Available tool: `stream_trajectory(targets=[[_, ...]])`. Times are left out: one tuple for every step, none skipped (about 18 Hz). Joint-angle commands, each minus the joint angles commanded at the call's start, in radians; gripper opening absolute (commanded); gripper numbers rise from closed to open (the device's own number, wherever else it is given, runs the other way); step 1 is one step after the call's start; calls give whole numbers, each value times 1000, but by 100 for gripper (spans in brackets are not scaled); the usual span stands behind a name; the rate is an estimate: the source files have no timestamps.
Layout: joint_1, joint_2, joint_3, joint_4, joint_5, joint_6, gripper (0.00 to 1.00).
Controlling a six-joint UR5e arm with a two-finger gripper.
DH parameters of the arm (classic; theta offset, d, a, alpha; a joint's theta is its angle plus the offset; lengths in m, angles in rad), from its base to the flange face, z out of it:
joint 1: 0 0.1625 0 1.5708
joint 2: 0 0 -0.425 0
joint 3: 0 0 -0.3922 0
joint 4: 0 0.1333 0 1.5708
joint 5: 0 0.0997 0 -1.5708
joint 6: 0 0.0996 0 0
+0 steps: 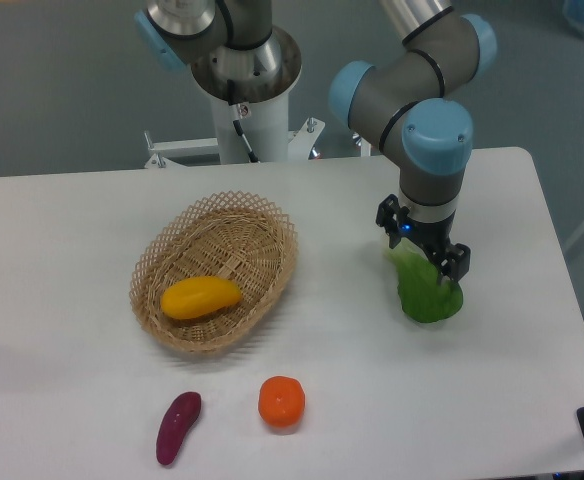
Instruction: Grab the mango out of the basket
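Observation:
The yellow-orange mango (201, 297) lies in the front part of the oval wicker basket (264, 224), left of the table's middle. My gripper (424, 248) is far to the right of the basket, pointing down over a green leafy vegetable (429, 291). Its two black fingers (456, 262) stand wide apart and open, well above that vegetable. Nothing touches the mango.
A round orange fruit (282, 402) and a purple sweet potato (178, 427) lie on the white table (62, 240) in front of the basket. The arm's base column (244, 90) stands behind the basket. The table's right edge is close to the gripper.

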Motion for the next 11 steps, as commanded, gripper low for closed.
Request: stream_trajectory(targets=[[-2,0,-3,0,2,-11,100],[-2,0,-5,0,2,-26,100],[-3,0,-11,0,-2,-40,100],[-5,0,-15,-3,-3,-55,100],[-9,2,-18,-6,-5,-64,100],[-24,2,-17,-6,-5,-69,100],[-34,2,-18,-8,-8,-69,100],[-44,2,-18,-8,-17,-77,100],[-55,0,-24,-8,-32,-96,100],[-64,0,-29,-6,-47,-119,100],[-74,-3,-31,-8,-57,-132,100]])
